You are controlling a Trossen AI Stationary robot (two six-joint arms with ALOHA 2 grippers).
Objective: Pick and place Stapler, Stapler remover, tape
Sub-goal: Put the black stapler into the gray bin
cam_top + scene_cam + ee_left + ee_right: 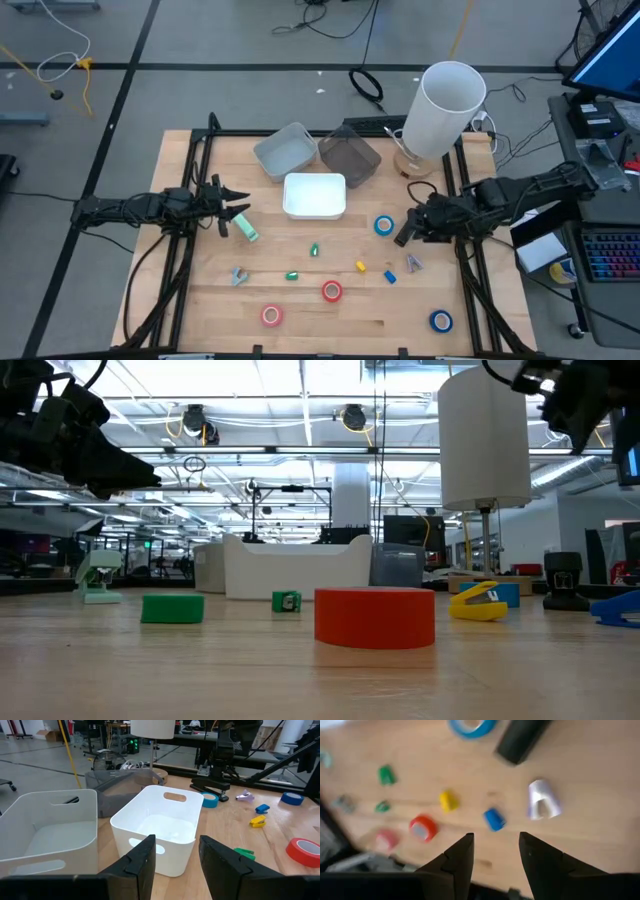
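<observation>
Tape rolls lie all over the wooden table [200, 300]. Seen from above with the table's middle as the clock's centre, a blue tape roll [384, 225] sits at about three o'clock, a red tape roll [332, 291] at six o'clock, a pink tape roll [271, 316] at about seven o'clock, and another blue roll [441, 321] at about four o'clock near the corner. A black stapler [405, 229] lies just beside the first blue roll, on its three o'clock side. Small clip-shaped things lie between the rolls: a yellow one [361, 266], a blue one [390, 277], two green ones [314, 250] and a pale purple one [413, 263]; I cannot tell which are staple removers. A white bin [315, 195] sits at twelve o'clock from the middle, with a grey-white bin [285, 150] and a dark grey bin [350, 155] behind it, and a big white cylinder [445, 105] stands at about one o'clock. The left gripper [238, 208] hangs at nine o'clock, its fingers [142, 862] spread apart with nothing between them, pointing at the white bin. The right gripper [494, 851] hangs at three o'clock above the stapler, its fingers also apart and holding nothing.
</observation>
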